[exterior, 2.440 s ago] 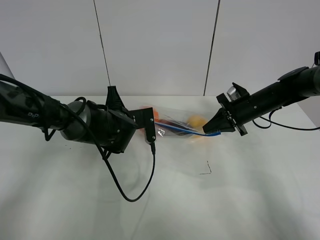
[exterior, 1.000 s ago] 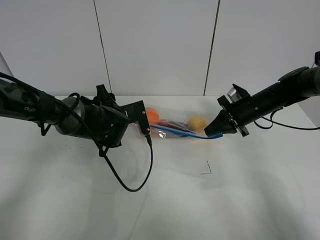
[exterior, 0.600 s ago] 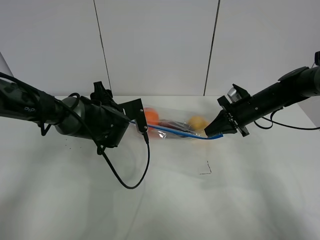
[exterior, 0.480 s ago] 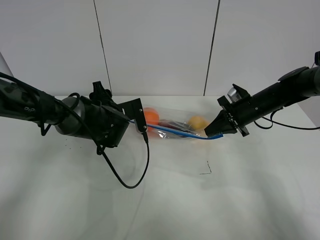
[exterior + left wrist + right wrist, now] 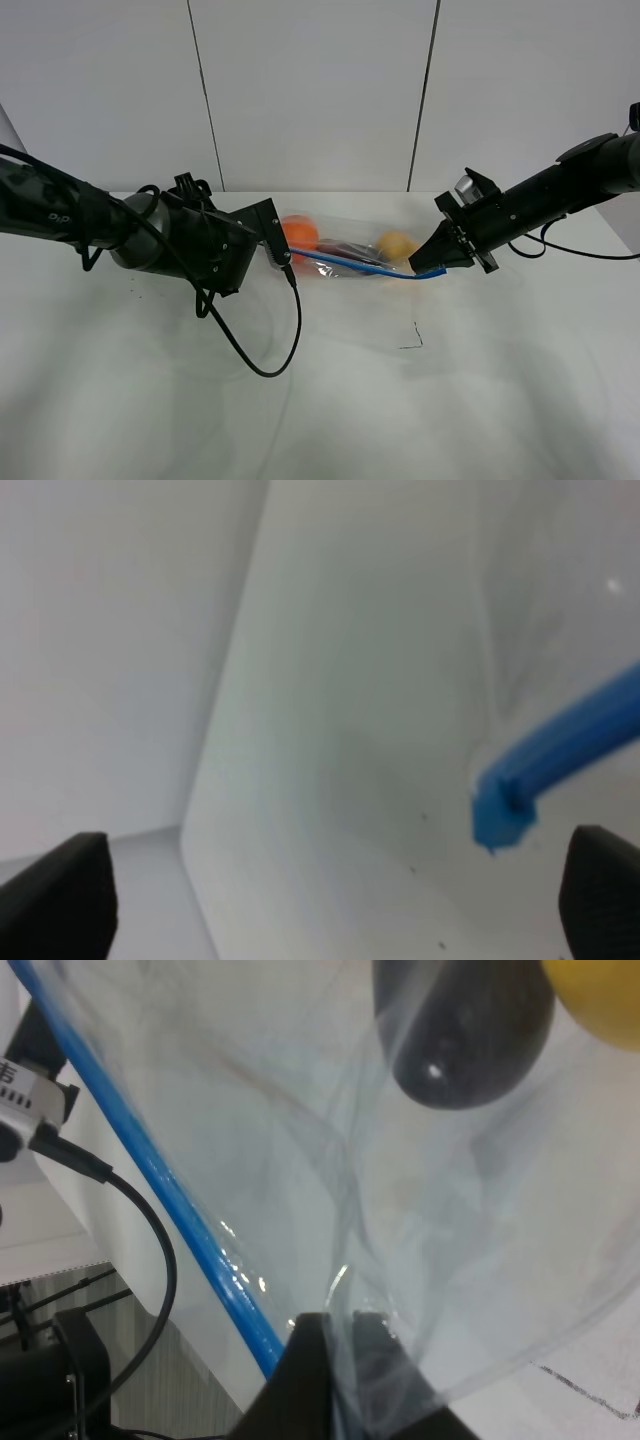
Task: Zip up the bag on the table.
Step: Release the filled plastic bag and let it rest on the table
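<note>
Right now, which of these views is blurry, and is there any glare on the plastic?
Left wrist view: soft all over, the blue zip strip smeared. Right wrist view: sharper, with small white glints on the bag and the eggplant. Exterior high view: evenly lit, soft shadows on the table.

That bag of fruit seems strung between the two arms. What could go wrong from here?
1. The left gripper has its jaws wide apart, with the end of the blue zip strip loose between them; closing off the mark could miss it.
2. The right gripper pinches only a corner of the bag; the thin plastic might slip out under the weight of the orange and pear.
</note>
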Action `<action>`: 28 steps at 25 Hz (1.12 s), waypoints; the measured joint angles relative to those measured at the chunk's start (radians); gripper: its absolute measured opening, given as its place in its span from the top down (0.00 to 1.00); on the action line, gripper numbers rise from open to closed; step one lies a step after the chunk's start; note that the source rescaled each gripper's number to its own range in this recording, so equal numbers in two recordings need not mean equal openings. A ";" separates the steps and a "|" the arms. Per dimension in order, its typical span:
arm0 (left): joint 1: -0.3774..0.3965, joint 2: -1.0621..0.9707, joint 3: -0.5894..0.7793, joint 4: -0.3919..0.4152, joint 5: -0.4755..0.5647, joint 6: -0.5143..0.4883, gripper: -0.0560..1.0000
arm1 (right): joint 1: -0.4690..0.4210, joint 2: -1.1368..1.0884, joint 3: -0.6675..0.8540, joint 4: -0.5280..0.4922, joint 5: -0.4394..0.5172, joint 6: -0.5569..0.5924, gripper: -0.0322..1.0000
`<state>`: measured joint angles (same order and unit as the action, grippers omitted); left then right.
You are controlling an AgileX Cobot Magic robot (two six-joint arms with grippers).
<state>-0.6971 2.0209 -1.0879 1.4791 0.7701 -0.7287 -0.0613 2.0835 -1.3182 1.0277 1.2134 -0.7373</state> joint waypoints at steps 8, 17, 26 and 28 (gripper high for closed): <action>0.002 -0.095 -0.083 -0.119 0.012 0.055 0.00 | 0.000 0.000 0.000 0.000 0.000 -0.006 0.97; 0.124 -0.236 -0.262 -0.512 0.012 0.358 0.00 | 0.000 0.000 0.000 0.005 0.000 -0.019 0.97; 0.396 -0.354 -0.397 -0.830 0.133 0.586 0.00 | 0.000 0.000 0.000 0.013 0.000 -0.026 0.97; 0.463 -0.378 -0.401 -0.916 0.186 0.661 0.00 | 0.000 0.000 0.000 0.014 0.000 -0.027 0.97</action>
<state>-0.2337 1.6433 -1.4884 0.5628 0.9558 -0.0674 -0.0613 2.0835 -1.3182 1.0414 1.2134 -0.7642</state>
